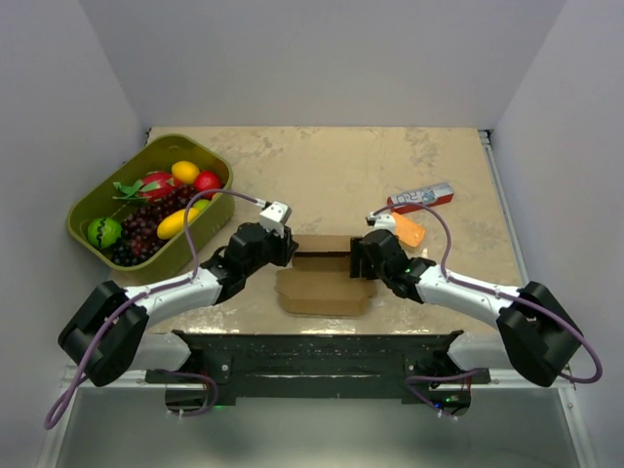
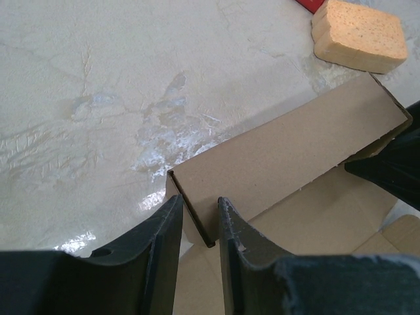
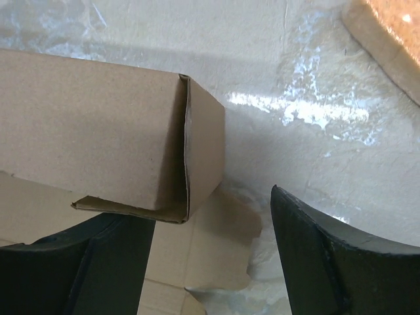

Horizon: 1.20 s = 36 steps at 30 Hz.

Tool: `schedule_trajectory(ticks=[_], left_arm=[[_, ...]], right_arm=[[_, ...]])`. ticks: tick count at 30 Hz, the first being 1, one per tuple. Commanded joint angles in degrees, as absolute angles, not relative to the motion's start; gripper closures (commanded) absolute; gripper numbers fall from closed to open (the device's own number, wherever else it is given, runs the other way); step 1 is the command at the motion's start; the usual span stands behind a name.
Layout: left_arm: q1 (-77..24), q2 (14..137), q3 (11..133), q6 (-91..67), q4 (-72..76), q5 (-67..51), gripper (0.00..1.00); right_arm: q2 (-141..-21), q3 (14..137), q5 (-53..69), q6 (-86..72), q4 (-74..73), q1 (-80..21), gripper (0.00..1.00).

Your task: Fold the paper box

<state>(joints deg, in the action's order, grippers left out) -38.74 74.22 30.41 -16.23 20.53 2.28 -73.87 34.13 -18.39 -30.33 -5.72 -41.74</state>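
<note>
Two pincers at work! The left pincer (image 2: 198,205) stands part open around one end of the raised wall of the paper box (image 1: 324,273); the right pincer (image 3: 203,216) gapes wide around the opposite corner. The box lies half folded on the bench (image 1: 341,166), centre front, between the arms.

Beige worktop (image 1: 341,166) carries a green fruit bin (image 1: 164,261), box (image 1: 322,278), orange sponge (image 1: 409,232), red-white carton (image 1: 421,198).
</note>
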Motion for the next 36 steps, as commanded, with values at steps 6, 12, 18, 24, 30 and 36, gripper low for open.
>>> schedule_trajectory(ticks=[6, 12, 18, 24, 30, 36], left_arm=[[-38.23, 74.36, 31.11, -13.80, 17.93, 1.50, 0.67], [-38.06, 74.53, 31.20, -13.89, 18.11, 1.23, 0.67], [-37.97, 74.53, 31.11, -14.06, 18.19, 0.88, 0.67], [-37.97, 74.88, 31.29, -14.41, 18.63, 0.26, 0.67], [-37.97, 75.23, 31.38, -14.68, 18.81, 0.35, 0.67], [-37.88, 75.23, 31.29, -14.68, 18.72, 0.26, 0.67]], right_arm=[[-72.59, 31.38, -22.85, -27.43, 10.00, -42.10, 0.28], [-75.41, 27.08, -23.03, -25.14, 19.57, -42.19, 0.36], [-76.11, 23.21, -23.82, -23.82, 28.28, -42.10, 0.47], [-76.38, 20.13, -24.08, -23.03, 36.29, -42.19, 0.50], [-76.99, 17.58, -22.15, -22.06, 44.11, -42.28, 0.47], [-79.97, 16.88, -19.16, -18.64, 49.39, -42.28, 0.43]])
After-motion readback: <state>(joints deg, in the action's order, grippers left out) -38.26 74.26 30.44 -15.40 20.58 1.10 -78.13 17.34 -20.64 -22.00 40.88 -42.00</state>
